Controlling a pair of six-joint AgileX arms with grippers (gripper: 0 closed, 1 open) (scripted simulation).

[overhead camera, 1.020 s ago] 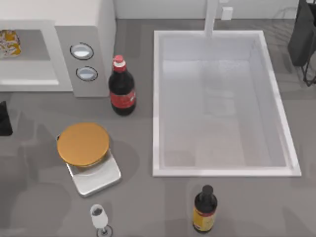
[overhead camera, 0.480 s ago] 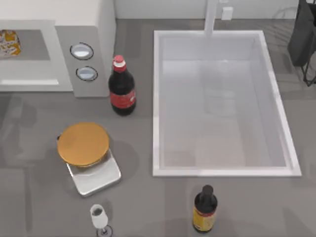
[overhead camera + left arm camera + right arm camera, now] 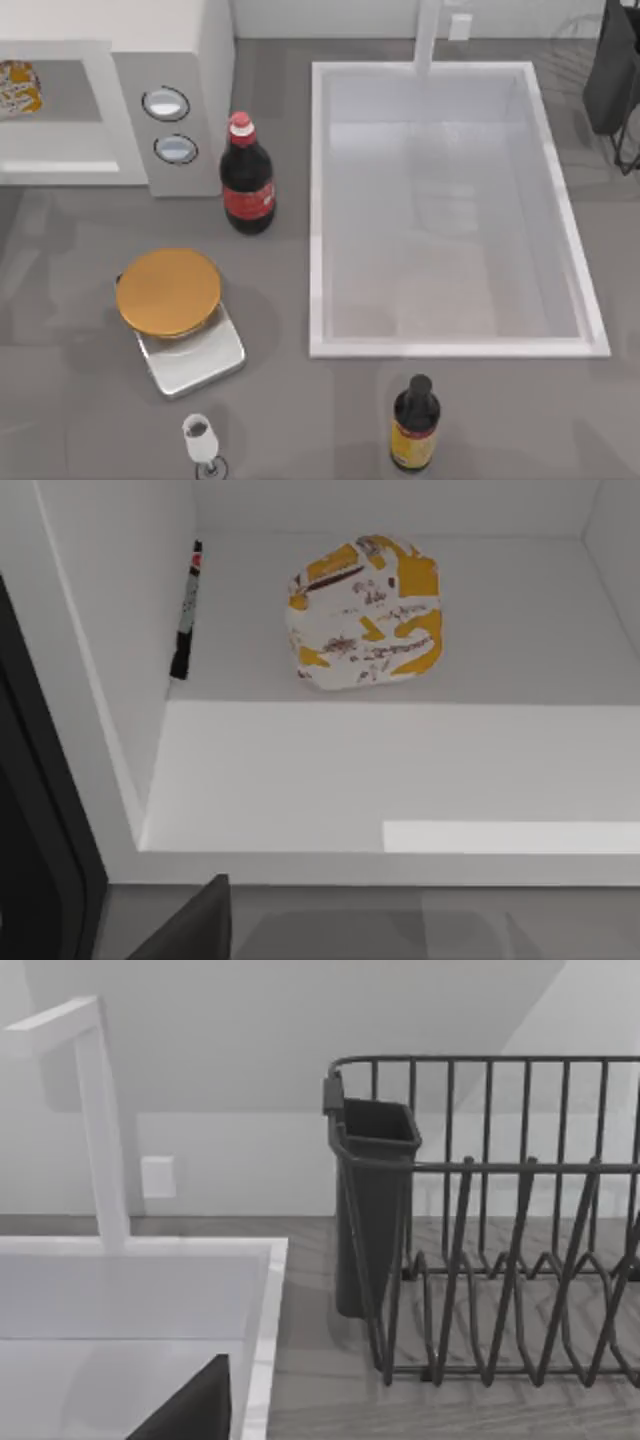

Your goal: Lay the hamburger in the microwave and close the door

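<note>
Nearby, a cola bottle (image 3: 246,187) stands just right of the microwave (image 3: 150,60), with a kitchen scale (image 3: 180,320) nearer and a sink (image 3: 320,210) to the right. Inside the microwave cavity lies the hamburger (image 3: 365,612), a black marker (image 3: 186,610) beside it by the wall. Whether either arm's jaws are spread or pressed together, I cannot tell.

A grey table (image 3: 300,420) holds a white sink basin (image 3: 450,348) and a dark wire rack (image 3: 500,1220) before a pale wall (image 3: 250,1020).
</note>
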